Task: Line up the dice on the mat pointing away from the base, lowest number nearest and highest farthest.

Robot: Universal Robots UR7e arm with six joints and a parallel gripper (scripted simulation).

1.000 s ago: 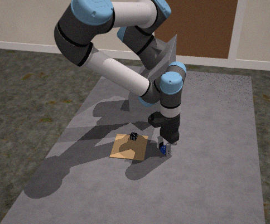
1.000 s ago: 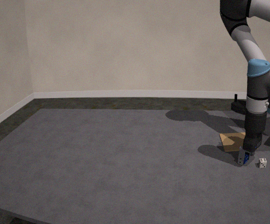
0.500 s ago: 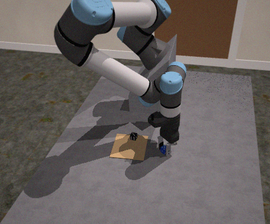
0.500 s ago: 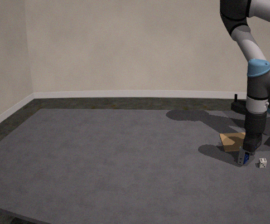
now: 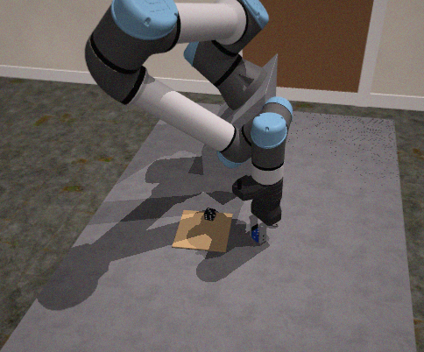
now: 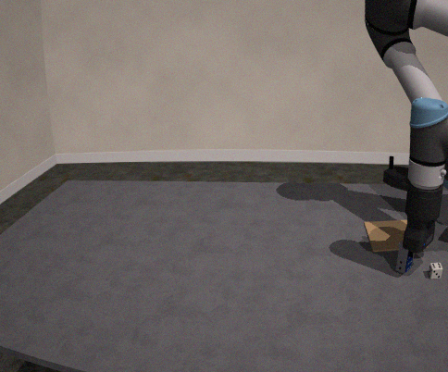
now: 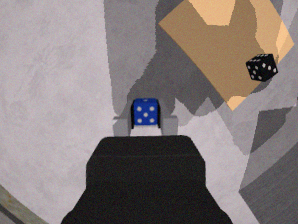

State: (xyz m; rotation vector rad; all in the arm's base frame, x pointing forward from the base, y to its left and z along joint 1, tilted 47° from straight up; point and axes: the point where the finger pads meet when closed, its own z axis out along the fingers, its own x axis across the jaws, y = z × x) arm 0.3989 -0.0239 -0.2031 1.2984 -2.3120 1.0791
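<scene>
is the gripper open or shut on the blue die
Shut on it: in the wrist view the gripper's two fingers press against opposite sides of the blue die, leaving no visible gap.

Grey table (image 5: 328,271) (image 6: 184,278) (image 7: 50,75); tan mat (image 5: 201,234) (image 6: 385,238) (image 7: 212,45) flat; blue die (image 5: 255,234) (image 6: 409,265) (image 7: 145,113), white die (image 6: 435,270) beside mat.

A plain room, of a kind I cannot tell: beige walls (image 5: 43,35) (image 6: 207,83), white skirting (image 5: 406,102) (image 6: 230,155), a brown panel (image 5: 310,48) behind the bench's (image 5: 328,280) (image 6: 184,278) far edge, mottled dark floor (image 5: 17,175) (image 6: 207,172).

Three dice (image 5: 210,214) (image 6: 435,270) (image 7: 145,112), one mat (image 5: 196,242) (image 6: 383,237) (image 7: 210,50), one arm (image 5: 196,118) (image 6: 427,143), one table (image 5: 328,285) (image 6: 184,278) (image 7: 50,75).
</scene>
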